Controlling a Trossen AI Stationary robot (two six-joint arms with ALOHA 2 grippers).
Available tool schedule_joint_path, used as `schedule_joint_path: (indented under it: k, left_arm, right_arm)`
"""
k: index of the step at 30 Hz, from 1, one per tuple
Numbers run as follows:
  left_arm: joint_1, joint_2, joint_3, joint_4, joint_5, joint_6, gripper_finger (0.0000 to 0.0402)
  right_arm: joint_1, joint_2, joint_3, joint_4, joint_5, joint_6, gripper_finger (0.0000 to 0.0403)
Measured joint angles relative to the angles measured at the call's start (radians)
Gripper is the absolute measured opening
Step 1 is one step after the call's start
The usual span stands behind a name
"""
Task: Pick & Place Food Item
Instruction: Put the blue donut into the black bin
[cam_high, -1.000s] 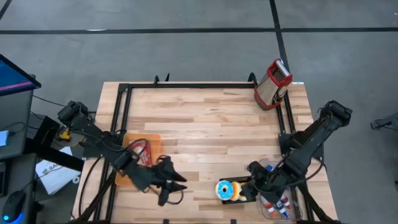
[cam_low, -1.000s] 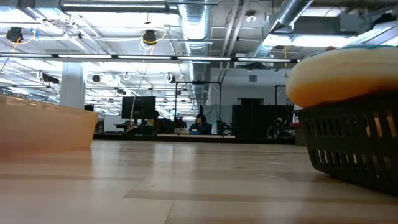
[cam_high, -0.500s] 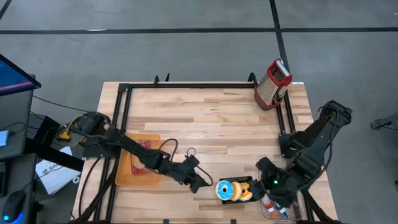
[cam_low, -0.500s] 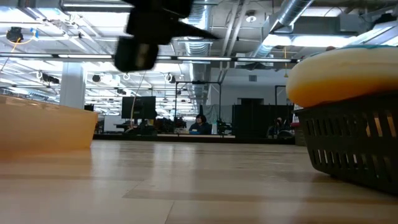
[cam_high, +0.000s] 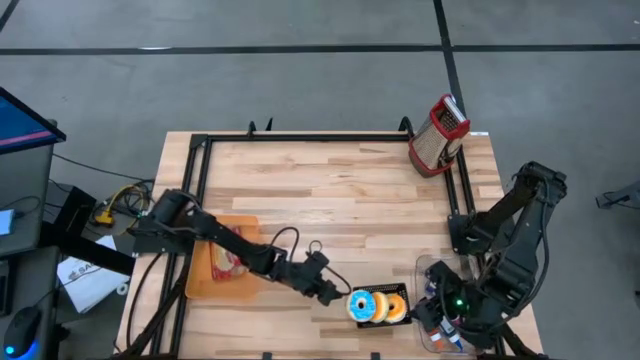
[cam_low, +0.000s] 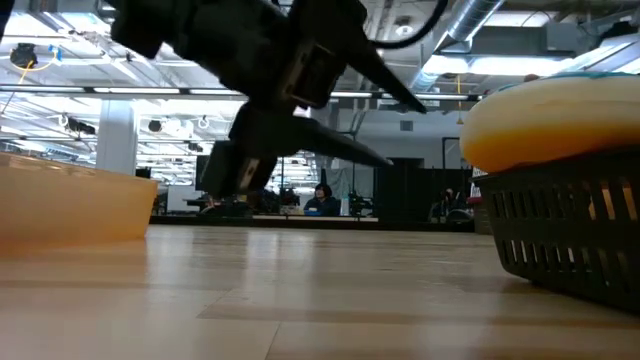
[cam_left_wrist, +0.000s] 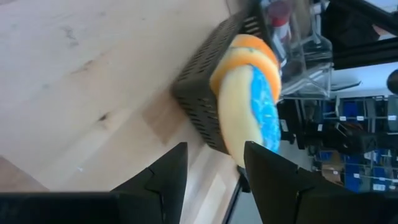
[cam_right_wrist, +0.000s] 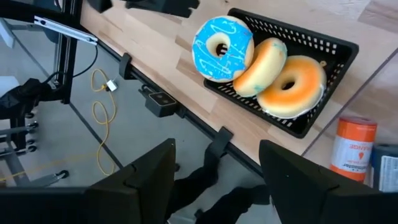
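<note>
Doughnuts (cam_high: 377, 306) sit in a small black basket (cam_high: 398, 291) at the lower middle of the high view, near the front edge of the wooden surface (cam_high: 330, 200); the left gripper (cam_high: 333, 291) reaches in from the left and hangs just beside the blue-iced doughnut (cam_high: 364, 305), while the right gripper (cam_high: 432, 310) is drawn back at the lower right, over a clear bin (cam_high: 432, 268) at the surface's corner. An orange tray (cam_high: 200, 284) lies at the lower left and a red grater (cam_high: 438, 134) stands at the upper right. In the low view the left gripper (cam_low: 385, 125) fills the upper centre, fingers spread and holding nothing, with the basket (cam_low: 565, 235) and a doughnut at the right edge (only its pale underside shows). The left wrist view looks past parted empty fingers (cam_left_wrist: 163, 174) at the basket (cam_left_wrist: 205, 99) and blue-iced doughnut (cam_left_wrist: 264, 112). The right wrist view shows part-open empty fingers (cam_right_wrist: 149, 168) above three doughnuts (cam_right_wrist: 258, 65) in the basket (cam_right_wrist: 311, 43).
</note>
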Motion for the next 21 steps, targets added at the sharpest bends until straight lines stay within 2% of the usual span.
schedule_joint_path:
  k: [8,21]
  left_arm:
    - [0.016,0.047,0.000,0.098,0.046,0.000,0.0155]
    - [0.017,0.053,0.044,0.111,0.099,0.063,0.0155]
  right_arm:
    - [-0.003,0.000,0.000,0.008,0.000,-0.006,0.0224]
    - [-0.009,0.000,0.000,0.019,0.000,-0.011,0.0224]
